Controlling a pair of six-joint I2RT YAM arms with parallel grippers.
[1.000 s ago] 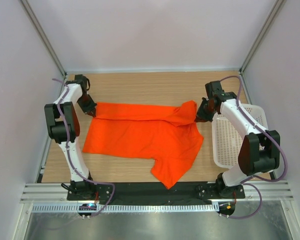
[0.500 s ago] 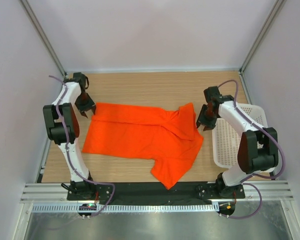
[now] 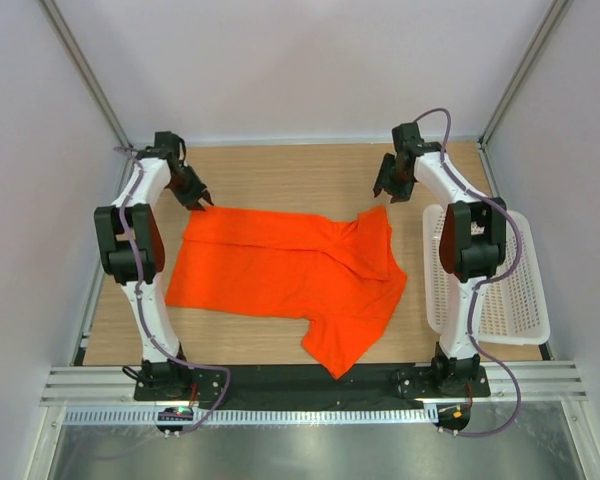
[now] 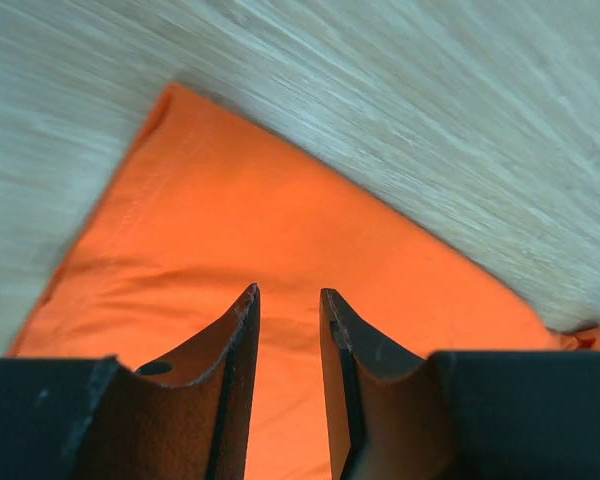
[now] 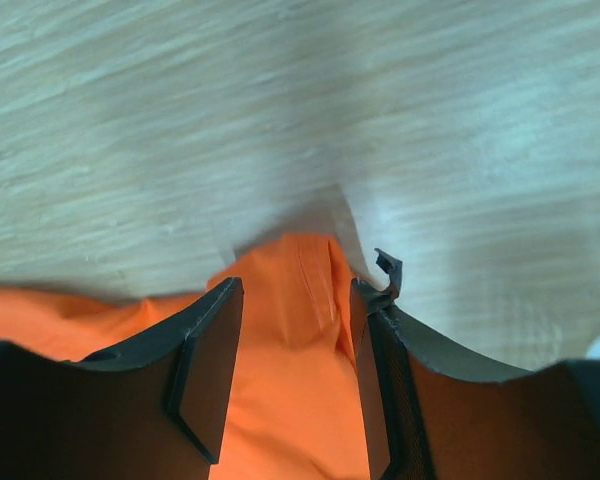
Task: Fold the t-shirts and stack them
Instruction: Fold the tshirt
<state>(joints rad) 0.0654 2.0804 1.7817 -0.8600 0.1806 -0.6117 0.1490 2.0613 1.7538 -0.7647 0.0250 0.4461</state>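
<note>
One plain orange-red short-sleeved t-shirt (image 3: 280, 270) lies spread and rumpled across the middle of the light wooden table (image 3: 290, 175). At its far-left corner the left gripper (image 3: 198, 196) hovers, fingers a narrow gap apart, gripping nothing. Over the far-right corner the right gripper (image 3: 388, 190) hangs, parted wider, empty. Near the shirt's right side sits a white plastic lattice basket (image 3: 500, 300).

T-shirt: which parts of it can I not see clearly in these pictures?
Top view: the t-shirt lies partly doubled over; its lower layers are hidden by its own cloth.
Left wrist view: the left claw and the bottom edge cut off the near cloth.
Right wrist view: the right claw and the bottom edge hide most of it.
Top view: the right arm covers part of the basket.
</note>
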